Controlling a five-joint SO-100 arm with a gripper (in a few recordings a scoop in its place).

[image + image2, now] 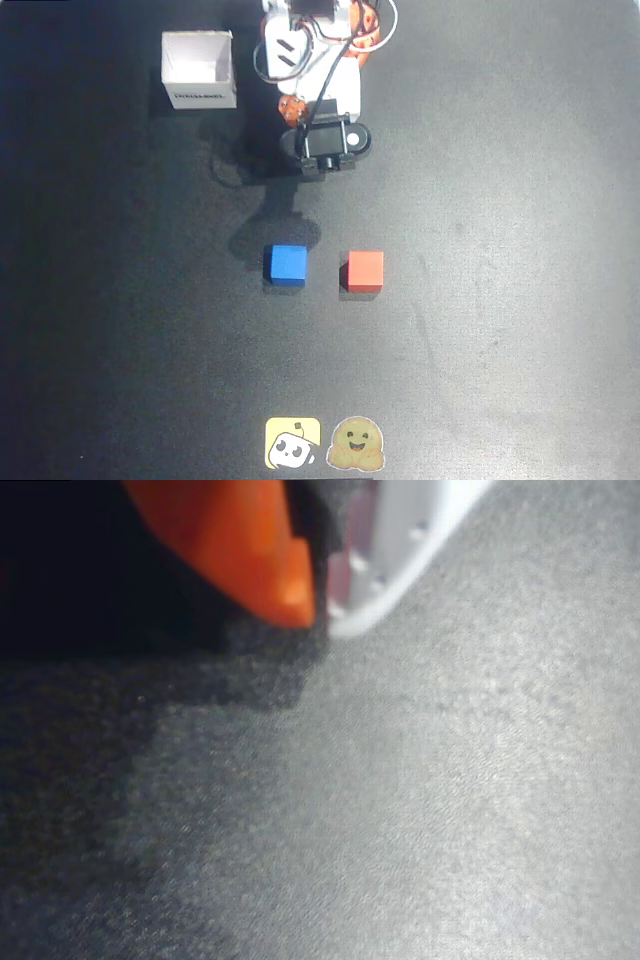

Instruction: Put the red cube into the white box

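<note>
Right of the blue cube [287,265], the red cube [365,271]; my gripper [322,608], fingertips together and empty, should open wide, then descend squarely over it

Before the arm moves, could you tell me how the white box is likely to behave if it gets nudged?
The white box looks thin-walled and open-topped with nothing inside, so it is probably light and may slide on the dark table. Its walls seem likely to flex or dent if pressed. Its flat base makes rolling unlikely.
</note>
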